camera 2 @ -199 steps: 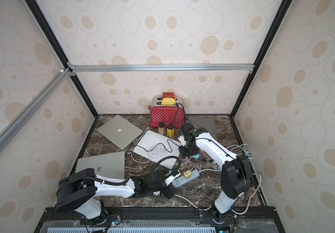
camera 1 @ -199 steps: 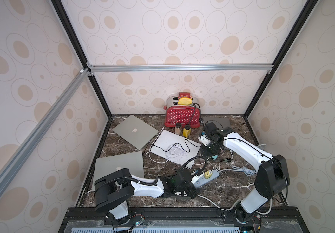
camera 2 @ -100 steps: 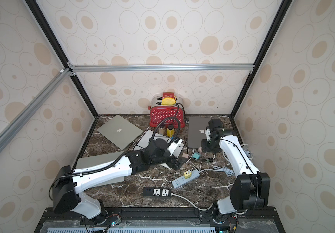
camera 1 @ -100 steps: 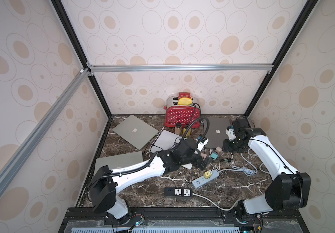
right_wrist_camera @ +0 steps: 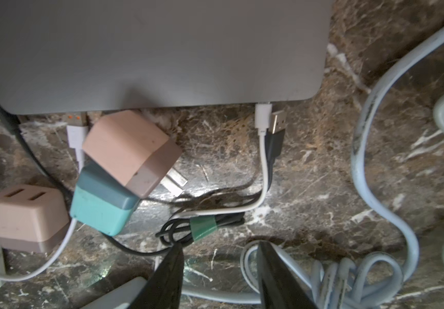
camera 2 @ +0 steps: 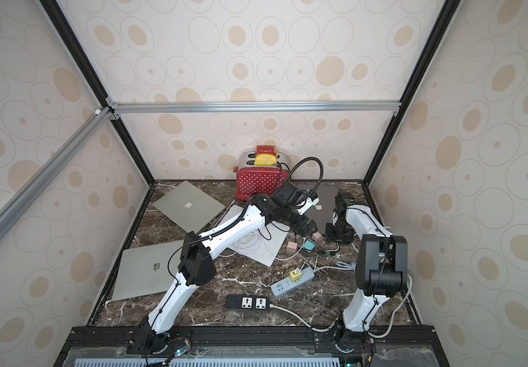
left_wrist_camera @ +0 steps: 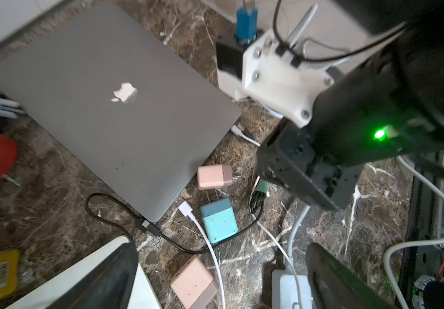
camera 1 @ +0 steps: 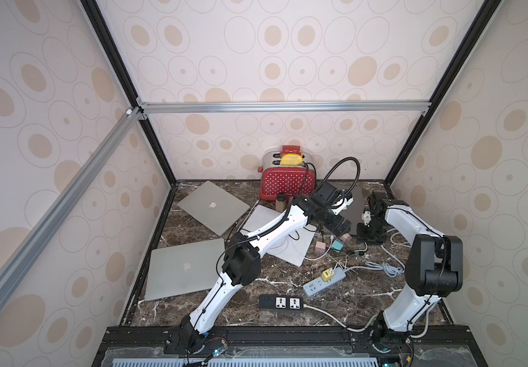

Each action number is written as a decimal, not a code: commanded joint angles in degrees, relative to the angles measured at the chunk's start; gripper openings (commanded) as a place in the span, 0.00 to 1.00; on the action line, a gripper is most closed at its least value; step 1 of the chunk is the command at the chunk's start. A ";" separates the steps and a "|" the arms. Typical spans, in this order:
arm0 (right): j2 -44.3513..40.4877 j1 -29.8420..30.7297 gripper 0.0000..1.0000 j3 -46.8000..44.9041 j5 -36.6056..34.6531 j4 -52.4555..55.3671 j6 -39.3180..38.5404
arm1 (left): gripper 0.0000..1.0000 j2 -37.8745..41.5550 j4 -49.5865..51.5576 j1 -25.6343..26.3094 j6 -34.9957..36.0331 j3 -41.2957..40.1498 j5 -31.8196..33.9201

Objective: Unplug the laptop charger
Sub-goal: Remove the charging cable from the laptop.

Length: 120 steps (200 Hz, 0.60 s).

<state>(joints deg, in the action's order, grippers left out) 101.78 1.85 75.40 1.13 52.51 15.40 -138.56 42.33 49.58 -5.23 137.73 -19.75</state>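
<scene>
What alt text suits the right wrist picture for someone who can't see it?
A white cable plugs into the edge of a closed grey laptop on a marble table, with the right gripper open before it. A loose black USB plug lies beside that cable; a pink charger cube and a teal charger cube sit farther along.

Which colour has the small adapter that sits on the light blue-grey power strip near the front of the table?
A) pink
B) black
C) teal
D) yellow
D: in both top views the yellow adapter stands on top of the power strip.
</scene>
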 commanded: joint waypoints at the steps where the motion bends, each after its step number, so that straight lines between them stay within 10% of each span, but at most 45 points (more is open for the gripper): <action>1: 2.04 -0.80 0.46 1.94 -2.03 1.12 -1.06 | 0.99 -1.29 0.74 -1.35 3.42 1.54 -4.28; 120: 12.22 -1.93 0.26 3.34 -3.75 -1.05 -0.81 | 0.99 1.07 -11.33 -1.33 1.66 -7.96 -6.58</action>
<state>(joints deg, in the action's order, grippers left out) 112.25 0.38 77.38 -1.93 51.29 14.66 -141.10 33.74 48.21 -3.40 130.19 -25.30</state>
